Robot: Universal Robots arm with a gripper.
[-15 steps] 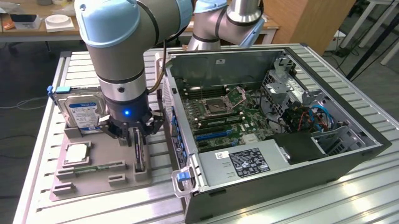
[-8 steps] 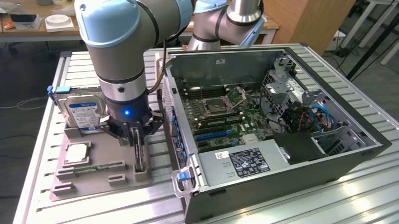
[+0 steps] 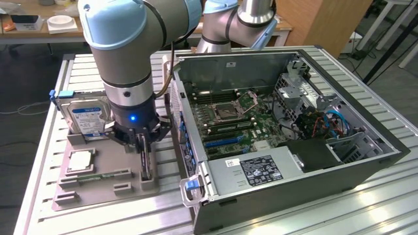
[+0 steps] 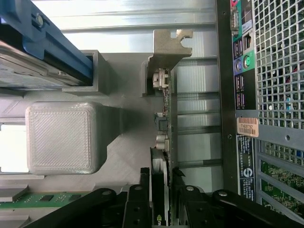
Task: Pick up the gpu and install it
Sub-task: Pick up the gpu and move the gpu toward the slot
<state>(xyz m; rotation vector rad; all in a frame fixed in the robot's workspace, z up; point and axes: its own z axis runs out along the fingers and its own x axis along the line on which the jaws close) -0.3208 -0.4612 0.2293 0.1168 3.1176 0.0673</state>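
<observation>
The gpu point(image 3: 146, 169) stands on its long edge in a slot of the grey holder tray point(image 3: 98, 193), on the exterior view's left of the open computer case point(image 3: 294, 122). My gripper point(image 3: 144, 147) has come straight down over it. In the wrist view the gpu point(image 4: 164, 109) shows edge-on, its metal bracket point(image 4: 166, 47) at the far end. The gripper point(image 4: 160, 185) has one black finger point(image 4: 142, 194) on each side of the card, pressed against it. The card still rests in its slot.
The tray also carries a silver blue-labelled hard drive point(image 3: 88, 117), a processor chip point(image 3: 80, 160) and a green memory stick point(image 3: 104, 175). The case's rear panel point(image 4: 275, 71) stands close beside the card. The motherboard point(image 3: 228, 117) with a blue slot point(image 3: 225, 142) lies inside the case.
</observation>
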